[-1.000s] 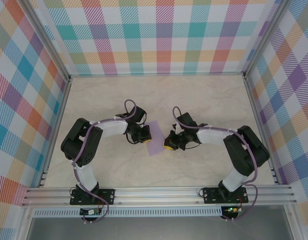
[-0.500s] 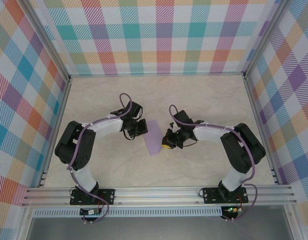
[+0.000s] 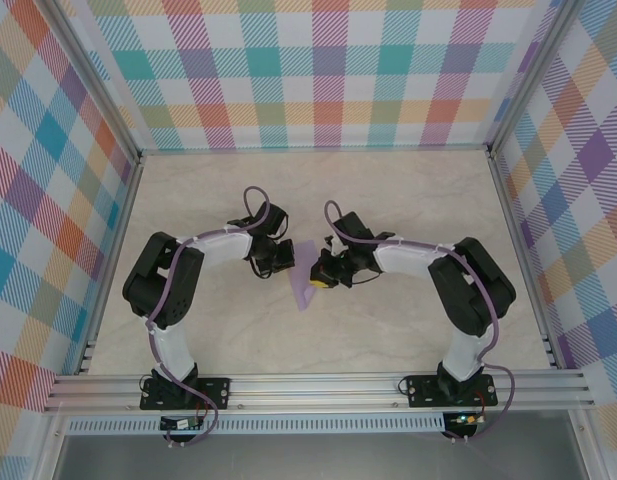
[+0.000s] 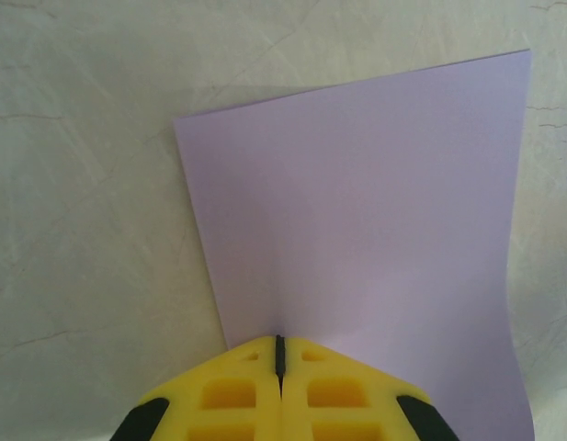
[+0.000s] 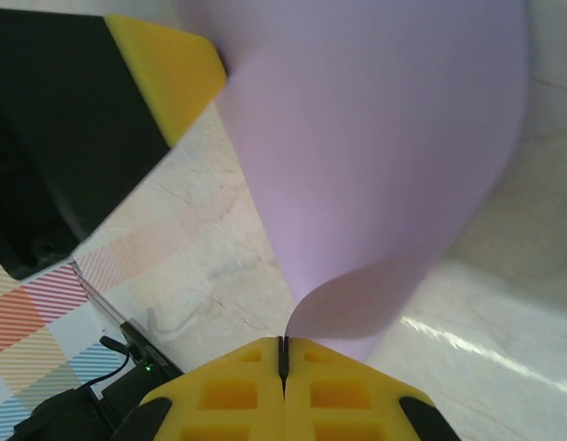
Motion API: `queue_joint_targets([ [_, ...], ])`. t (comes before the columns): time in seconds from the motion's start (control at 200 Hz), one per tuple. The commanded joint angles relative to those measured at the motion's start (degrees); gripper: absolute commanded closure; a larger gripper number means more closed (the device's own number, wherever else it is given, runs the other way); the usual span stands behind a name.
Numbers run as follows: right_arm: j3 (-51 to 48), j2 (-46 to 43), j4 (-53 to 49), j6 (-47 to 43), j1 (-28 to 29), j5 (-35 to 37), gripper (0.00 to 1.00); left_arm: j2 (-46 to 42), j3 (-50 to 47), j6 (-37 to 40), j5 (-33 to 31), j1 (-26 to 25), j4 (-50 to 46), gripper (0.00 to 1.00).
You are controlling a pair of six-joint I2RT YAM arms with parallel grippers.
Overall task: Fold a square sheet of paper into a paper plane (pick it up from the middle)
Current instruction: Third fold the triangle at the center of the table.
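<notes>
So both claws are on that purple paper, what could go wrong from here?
1. The right gripper pinches only the very edge of the square sheet of paper, so it might slip out.
2. In the right wrist view the sheet bows into a curl near the fingertips; pushing the arms closer could put a crease in the wrong place.
3. Pulling the arms apart could tear such thin paper.
</notes>
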Motion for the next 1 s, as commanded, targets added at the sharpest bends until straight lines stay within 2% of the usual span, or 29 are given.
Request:
queue_joint_targets([
  [0.0,2.05,2.4,3.02,0.04,0.86,-1.09,0.98,2.0,-0.11,1.43,-0.66,0.19,-3.17,0.99],
  [0.32,5.44,7.16,3.86,-1.81,2.06,-1.4,0.98,2.0,-0.73,1.57,-0.12,0.2,-2.82,0.99],
  [0.995,5.19,8.71,4.46,-0.92,2.13,1.54,0.98,2.49,-0.82,1.32,0.3,0.21,-2.59,0.99],
])
